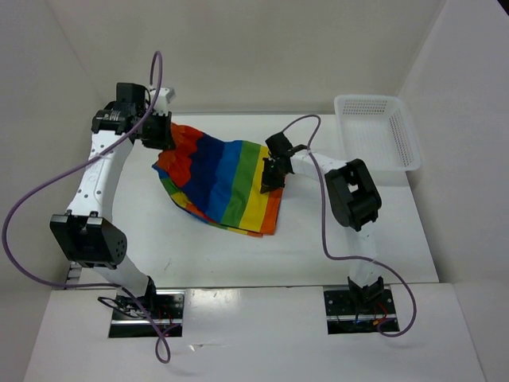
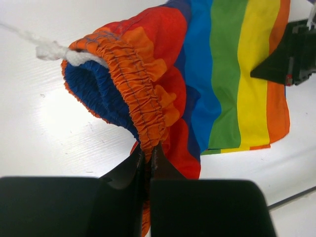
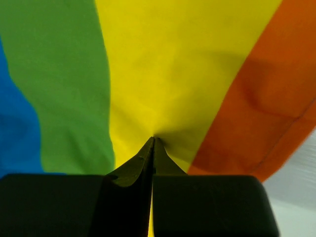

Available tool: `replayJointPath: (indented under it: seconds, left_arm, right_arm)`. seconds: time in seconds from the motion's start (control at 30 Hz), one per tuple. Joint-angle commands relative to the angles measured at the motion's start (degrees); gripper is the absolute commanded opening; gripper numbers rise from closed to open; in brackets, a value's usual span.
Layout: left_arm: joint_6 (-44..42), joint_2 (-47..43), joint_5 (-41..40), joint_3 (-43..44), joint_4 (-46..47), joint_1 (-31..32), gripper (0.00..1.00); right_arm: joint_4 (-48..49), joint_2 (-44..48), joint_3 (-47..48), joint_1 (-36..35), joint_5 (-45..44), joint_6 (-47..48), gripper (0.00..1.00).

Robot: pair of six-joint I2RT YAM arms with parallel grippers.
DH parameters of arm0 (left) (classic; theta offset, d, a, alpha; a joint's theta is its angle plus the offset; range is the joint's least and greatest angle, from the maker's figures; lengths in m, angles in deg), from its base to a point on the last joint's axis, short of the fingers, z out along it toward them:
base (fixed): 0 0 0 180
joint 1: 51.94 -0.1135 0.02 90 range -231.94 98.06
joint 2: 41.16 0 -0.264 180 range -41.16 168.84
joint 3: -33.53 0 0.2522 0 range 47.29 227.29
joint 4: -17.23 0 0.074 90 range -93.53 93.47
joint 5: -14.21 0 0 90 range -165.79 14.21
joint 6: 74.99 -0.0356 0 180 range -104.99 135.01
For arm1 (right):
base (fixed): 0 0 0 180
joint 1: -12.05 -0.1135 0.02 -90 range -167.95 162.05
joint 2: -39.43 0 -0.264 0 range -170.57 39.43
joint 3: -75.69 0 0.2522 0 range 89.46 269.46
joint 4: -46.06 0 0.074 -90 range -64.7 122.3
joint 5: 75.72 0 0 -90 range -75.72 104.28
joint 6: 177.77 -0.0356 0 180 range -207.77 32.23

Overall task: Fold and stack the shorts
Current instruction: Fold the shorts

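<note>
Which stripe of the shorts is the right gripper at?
The yellow stripe of the shorts; the right gripper is shut and empty at it, with green and orange beside it.

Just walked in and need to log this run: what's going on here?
Only the left arm holds one pair of rainbow-striped shorts on the table. The left end effector is shut on the gathered orange waistband; the right end effector is shut and empty at the yellow stripe near the opposite edge. The cloth is folded in half between them, one leg over the other.
</note>
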Motion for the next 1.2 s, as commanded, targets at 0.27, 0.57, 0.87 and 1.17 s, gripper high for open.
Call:
replayJointPath:
  seconds: [0.27,0.57,0.87,1.17]
  left_arm:
    - [-0.19,0.9,-1.98,2.13,1.36,-0.27,0.0]
    - [-0.19,1.43,-0.22,2.65,1.36,0.26,0.0]
    - [-0.19,0.9,0.31,2.65,1.88,0.26,0.0]
    - [-0.19,0.37,-2.59,7.05,0.04,3.77,0.0]
  right_arm:
    - [2.8,9.45,-8.79,4.93,-3.49,-0.63,0.0]
    - [4.21,7.96,-11.34,6.08,-3.05,-0.1,0.06]
    - [4.21,7.96,-11.34,6.08,-3.57,-0.62,0.5]
    - [4.21,4.1,-10.9,3.88,-5.51,-2.2,0.32]
